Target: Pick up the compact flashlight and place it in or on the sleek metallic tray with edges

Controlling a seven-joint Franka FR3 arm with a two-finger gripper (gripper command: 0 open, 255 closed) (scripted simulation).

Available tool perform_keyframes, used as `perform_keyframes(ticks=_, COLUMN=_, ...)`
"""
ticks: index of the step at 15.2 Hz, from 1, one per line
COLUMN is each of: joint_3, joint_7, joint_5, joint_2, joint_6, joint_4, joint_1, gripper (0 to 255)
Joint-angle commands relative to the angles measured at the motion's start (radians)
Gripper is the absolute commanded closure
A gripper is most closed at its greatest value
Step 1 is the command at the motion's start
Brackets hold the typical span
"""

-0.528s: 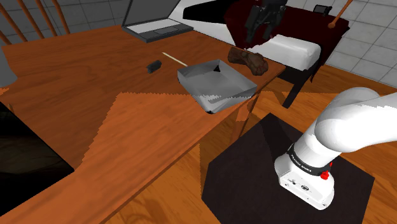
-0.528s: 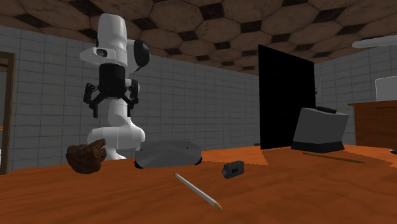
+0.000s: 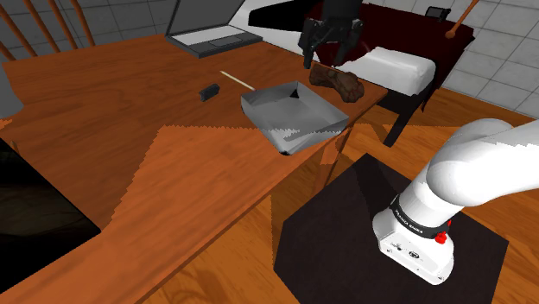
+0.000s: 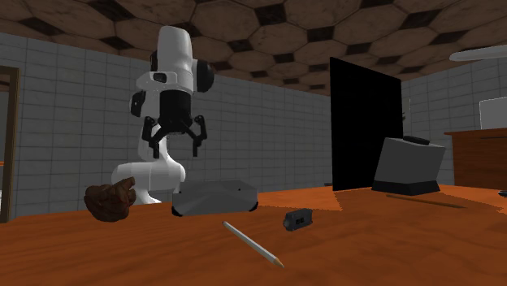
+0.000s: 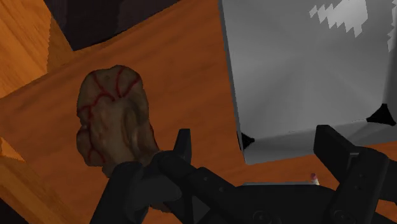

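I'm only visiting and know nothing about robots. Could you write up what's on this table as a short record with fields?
hand: open, empty, up in the air
under the hand: brown lumpy object and a corner of the tray
flashlight: small, dark, lying on the wooden table, apart from the tray
tray: grey, raised edges, nothing in it
other items: thin stick near the flashlight; laptop at the table's far edge
progress: flashlight not yet picked up
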Motion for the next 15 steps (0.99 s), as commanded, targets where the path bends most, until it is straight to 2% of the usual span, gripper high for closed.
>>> perform_keyframes(ticks=1, joint_3=0.056, joint_7=0.116, joint_5=0.025, joint_2=0.036, joint_6=0.020, joint_4=0.017, joint_1=-0.007, gripper=0)
perform_keyframes(ticks=8, joint_3=0.241, joint_7=0.495, joint_5=0.054, joint_2=0.247, joint_6=0.099, joint_4=0.150, joint_1=-0.055, gripper=0)
perform_keyframes(ticks=11, joint_3=0.312, joint_7=0.663, joint_5=0.030, joint_2=0.363, joint_6=0.126, joint_4=0.235, joint_1=-0.080, gripper=0)
perform_keyframes(ticks=15, joint_3=0.390, joint_7=0.896, joint_5=-0.040, joint_2=0.538, joint_6=0.145, joint_4=0.372, joint_1=-0.104, gripper=0)
